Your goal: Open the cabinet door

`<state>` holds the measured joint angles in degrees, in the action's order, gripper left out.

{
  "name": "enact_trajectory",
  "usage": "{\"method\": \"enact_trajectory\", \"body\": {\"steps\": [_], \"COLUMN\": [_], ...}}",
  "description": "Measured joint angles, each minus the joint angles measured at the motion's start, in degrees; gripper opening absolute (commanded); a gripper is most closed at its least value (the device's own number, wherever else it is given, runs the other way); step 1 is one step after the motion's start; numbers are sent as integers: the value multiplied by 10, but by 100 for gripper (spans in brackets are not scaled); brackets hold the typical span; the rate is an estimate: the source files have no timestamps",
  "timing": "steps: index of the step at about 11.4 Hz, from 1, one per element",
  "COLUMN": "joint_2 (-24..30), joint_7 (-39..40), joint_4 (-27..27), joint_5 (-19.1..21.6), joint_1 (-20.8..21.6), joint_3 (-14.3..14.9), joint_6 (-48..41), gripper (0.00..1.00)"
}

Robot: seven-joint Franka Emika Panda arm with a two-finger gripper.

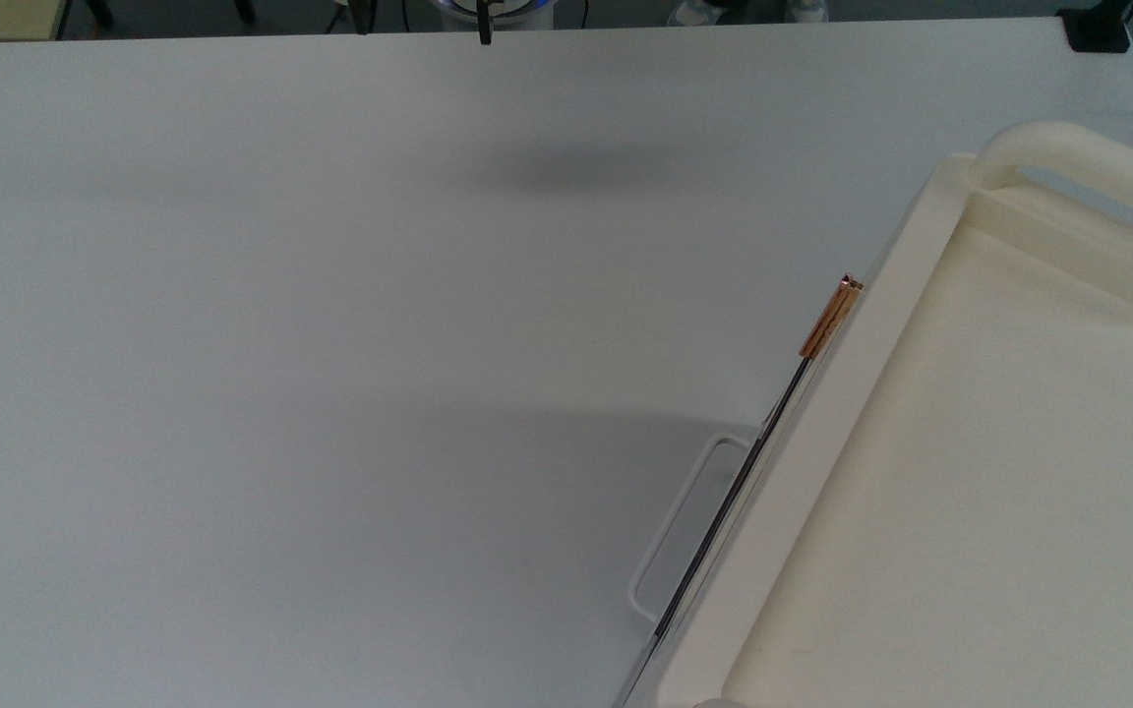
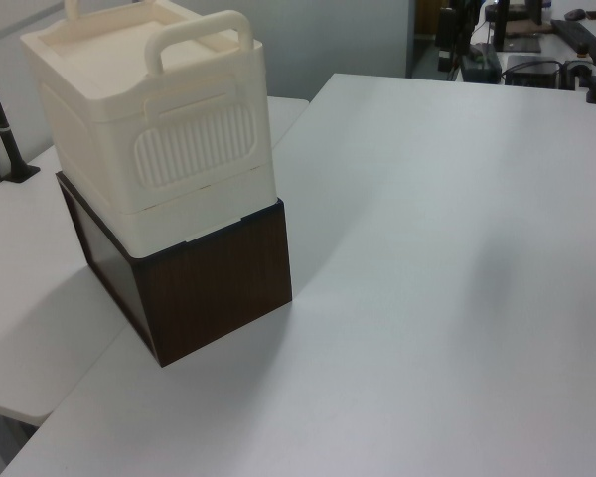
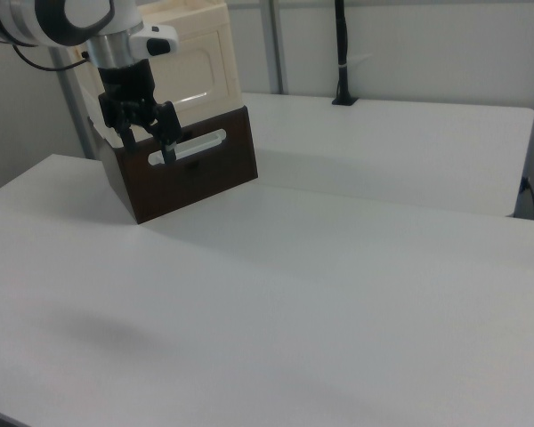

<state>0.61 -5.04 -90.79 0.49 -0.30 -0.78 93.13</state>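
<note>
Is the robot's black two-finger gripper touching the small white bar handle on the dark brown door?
Apart. In the top view the handle stands free, bare white table beside it; the right view has the gripper in front of the brown box.

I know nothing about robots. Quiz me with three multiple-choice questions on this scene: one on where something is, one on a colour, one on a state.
1. What does the cream cabinet stand on?
A the floor
B a dark brown box
C a chair

2. What colour is the door handle?
A white
B blue
C green

3. How are the fingers of the robot's hand?
A spread apart
B pressed together
C clamped on a cup

Answers:
1. B, the left view shows the box under the cabinet.
2. A, it looks white in the top view.
3. A, the right view shows a gap between them.
</note>
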Motion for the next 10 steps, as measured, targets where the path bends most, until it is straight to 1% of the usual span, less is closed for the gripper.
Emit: {"method": "enact_trajectory", "body": {"steps": [1,3,4,5,6,8,10], "joint_2": [-1,-6,-9,-11,-12,-18,-41], "joint_7": [15,105,142,156,152,141,106], "joint_4": [0,2,6,14,23,35,57], "joint_5": [0,0,-1,-17,-28,-40,-46], "joint_1": [2,7,7,7,7,8,8], "joint_3": [0,-2,-8,-24,-41,-70,-101], "joint_6": [0,5,12,36,70,139,195], "gripper": [100,100,100,100,100,88,62]}}
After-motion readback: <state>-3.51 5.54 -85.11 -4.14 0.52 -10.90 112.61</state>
